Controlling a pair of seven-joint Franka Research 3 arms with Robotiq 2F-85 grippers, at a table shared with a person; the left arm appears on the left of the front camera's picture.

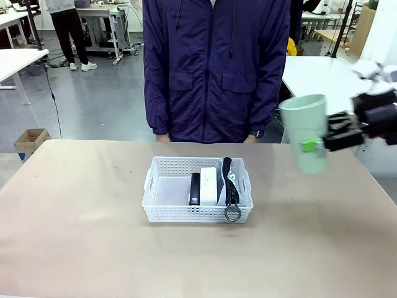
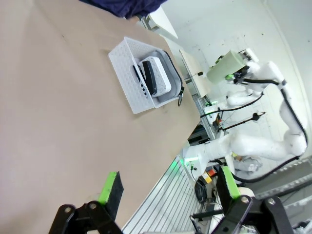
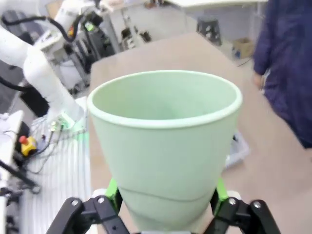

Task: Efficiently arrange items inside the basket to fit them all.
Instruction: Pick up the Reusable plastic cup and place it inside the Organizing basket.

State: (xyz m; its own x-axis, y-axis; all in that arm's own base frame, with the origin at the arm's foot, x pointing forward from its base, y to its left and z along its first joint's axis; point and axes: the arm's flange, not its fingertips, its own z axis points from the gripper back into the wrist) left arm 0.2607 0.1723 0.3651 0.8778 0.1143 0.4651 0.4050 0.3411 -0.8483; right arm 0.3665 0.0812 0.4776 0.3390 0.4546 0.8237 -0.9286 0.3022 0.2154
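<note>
The white lattice basket [image 1: 164, 214] sits mid-table, also seen as the basket [image 2: 127, 80] in the left wrist view. Inside it stand a slim black device [image 1: 195, 188], a white box [image 1: 209, 185] and a grey pouch [image 1: 231, 180] whose black strap and ring [image 1: 232, 213] hang over the front rim. My right gripper [image 1: 319, 144] is shut on a pale green cup [image 1: 305, 131], holding it upright in the air right of the basket; the cup [image 3: 163, 146] looms close in the right wrist view. My left gripper [image 2: 168, 190] hangs open and holds nothing above the table's edge.
A person in a dark blue jacket [image 1: 214, 68] stands at the far side behind the basket, hands down. The basket's left part [image 1: 170, 189] is bare. A cardboard box [image 1: 30, 140] sits on the floor far left; other tables stand behind.
</note>
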